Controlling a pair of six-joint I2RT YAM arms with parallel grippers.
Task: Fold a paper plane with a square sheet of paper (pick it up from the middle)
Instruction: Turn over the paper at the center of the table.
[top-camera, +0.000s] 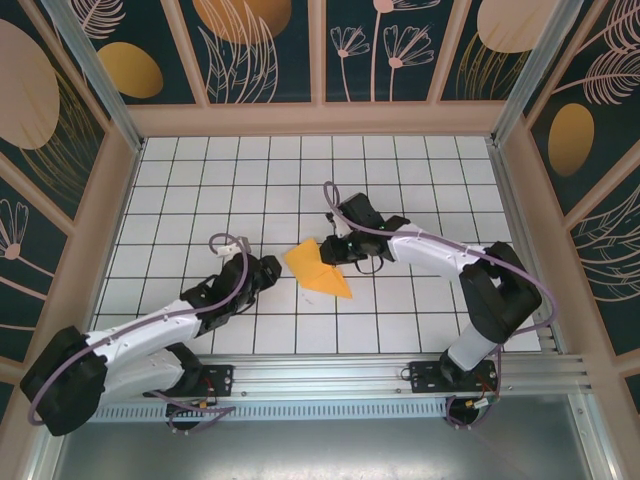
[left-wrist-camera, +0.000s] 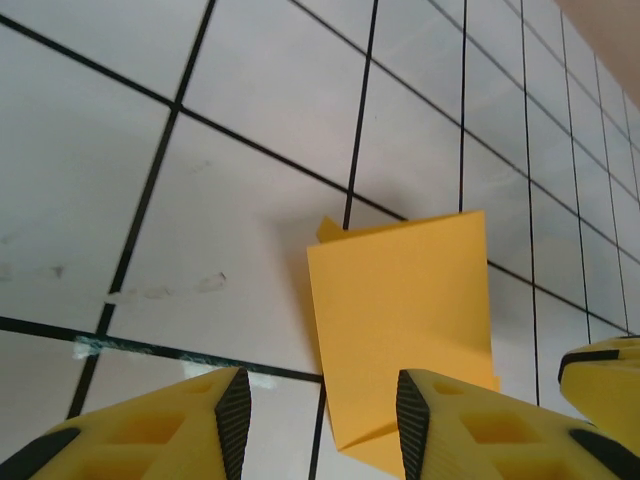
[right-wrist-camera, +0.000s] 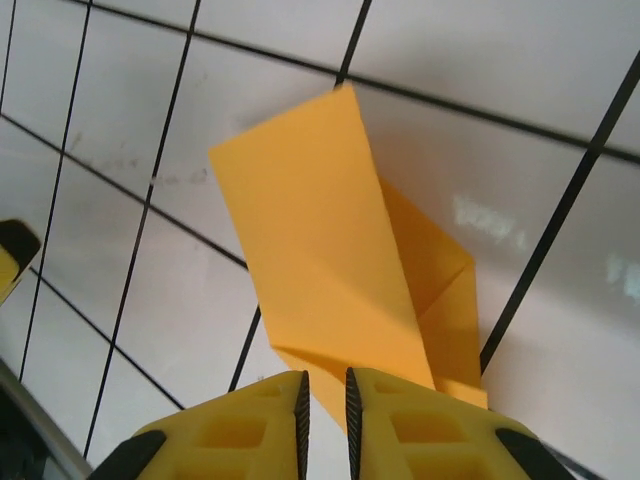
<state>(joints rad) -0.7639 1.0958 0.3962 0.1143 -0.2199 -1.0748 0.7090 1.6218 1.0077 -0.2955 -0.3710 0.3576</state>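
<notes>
sheet of paper (top-camera: 318, 270) | orange-yellow, partly folded, one flap raised | on white tiles (top-camera: 200, 190), mid-table

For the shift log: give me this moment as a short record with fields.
paper: orange-yellow sheet of paper, partly folded, lying on the tiled table between the two arms
left gripper: open, fingers apart, facing the paper
right gripper: fingers almost together at the paper's edge; whether it holds the paper is unclear
plane: not yet a finished dart
</notes>
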